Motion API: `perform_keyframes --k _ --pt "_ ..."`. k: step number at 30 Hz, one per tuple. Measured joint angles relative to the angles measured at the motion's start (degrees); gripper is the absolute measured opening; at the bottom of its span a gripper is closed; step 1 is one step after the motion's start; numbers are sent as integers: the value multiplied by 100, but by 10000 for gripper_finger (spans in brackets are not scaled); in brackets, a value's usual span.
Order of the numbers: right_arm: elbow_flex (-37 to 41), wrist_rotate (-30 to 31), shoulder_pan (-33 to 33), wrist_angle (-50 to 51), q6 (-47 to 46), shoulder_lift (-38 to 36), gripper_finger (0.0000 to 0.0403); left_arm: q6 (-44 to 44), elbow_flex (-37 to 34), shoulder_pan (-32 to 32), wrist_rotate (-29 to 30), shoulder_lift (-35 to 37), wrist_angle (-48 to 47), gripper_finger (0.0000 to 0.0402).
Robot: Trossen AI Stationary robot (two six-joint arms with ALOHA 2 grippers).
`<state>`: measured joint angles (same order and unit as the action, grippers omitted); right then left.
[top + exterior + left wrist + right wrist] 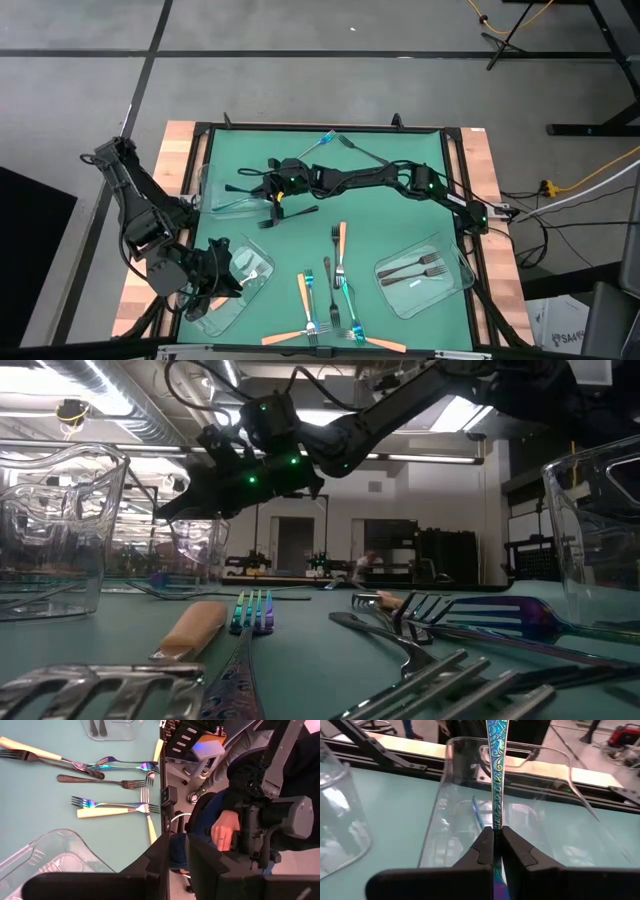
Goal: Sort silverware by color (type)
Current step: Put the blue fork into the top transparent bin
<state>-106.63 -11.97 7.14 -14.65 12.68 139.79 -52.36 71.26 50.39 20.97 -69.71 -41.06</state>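
A: Where is the fork that's being handled?

B: The right hand (494, 842) is pinching a blue-teal fork (495, 775) by its patterned handle, which sticks out past the fingertips over the clear tray (222, 190) at the worktop's far left. In the overhead view that hand (272, 187) sits just beside that tray's inner edge.

A: And the other forks?

B: Most lie loose in a cluster (335, 290) at the near middle of the green worktop (400, 220), orange, teal and dark handles mixed and crossing. Two dark forks (412, 270) lie in the tray at the near right. One more teal fork (330, 142) lies at the far edge.

A: The left arm?

B: It waits at the near left corner, its hand (228, 268) over another clear tray (250, 272). From its wrist view the fingers (160, 857) stand slightly apart with nothing between them.

A: What of the room?

B: Grey floor with dark seams from above, and cables (590, 180) to the right. The low view shows a ceiling with strip lights (100, 380) and dark racks (440, 555) far behind. Only the left wrist view shows a seated person (240, 795) beside the worktop, a hand (222, 827) resting on a control arm.
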Motion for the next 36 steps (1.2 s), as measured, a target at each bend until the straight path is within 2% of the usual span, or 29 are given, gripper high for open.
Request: perform_keyframes --k 28,31,36 --pt "4 41 0 -182 156 11 17 0 0 0 0 0 0 60" --pt "4 41 0 -184 156 11 39 0 0 1 0 0 0 60" --pt "4 44 0 -221 156 11 97 0 0 0 0 0 0 60"
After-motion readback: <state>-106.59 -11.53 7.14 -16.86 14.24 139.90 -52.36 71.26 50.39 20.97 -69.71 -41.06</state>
